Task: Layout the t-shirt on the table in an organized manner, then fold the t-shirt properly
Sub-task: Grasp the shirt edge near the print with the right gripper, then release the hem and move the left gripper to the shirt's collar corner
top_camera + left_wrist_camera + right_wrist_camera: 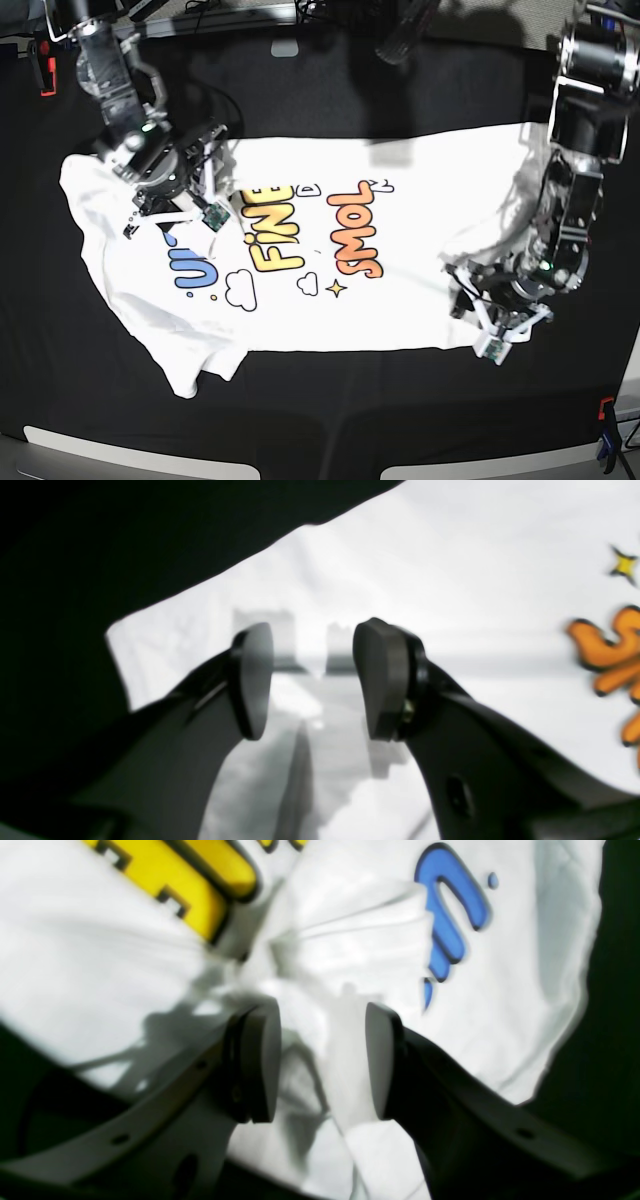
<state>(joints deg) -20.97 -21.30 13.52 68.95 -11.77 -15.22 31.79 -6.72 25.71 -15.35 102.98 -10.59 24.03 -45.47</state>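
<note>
Surface: black cloth table (pixel 330 410), slightly creased, spans the whole base view; t-shirt (pixel 300 330) lies on it print side up, wider than tall in that view
Right jaws: apart, a bunched ridge of white cloth rises between the two pads; contact with the pads cannot be told
Right gripper (pixel 322 1060): over the shirt near the blue mark (pixel 450 915) and yellow lettering (pixel 170 875); creases fan outward from the ridge
Left jaws: apart, nothing between them; flat white cloth lies below
Left gripper (pixel 312 680): near a shirt edge, with the black table beyond; small yellow star (pixel 624 565) and orange lettering (pixel 610 655) off to one side
Shirt state: one end rumpled and partly folded under, a sleeve sticking out at the lower corner; middle fairly smooth
Around: red clip (pixel 44 66) at a far table edge, another clip (pixel 604 430) at a near corner
Right arm (pixel 110 80): comes down from the far edge, wrist bent over the shirt
Left arm (pixel 580 150): drops from the far corner, wrist low at the shirt's opposite end
</note>
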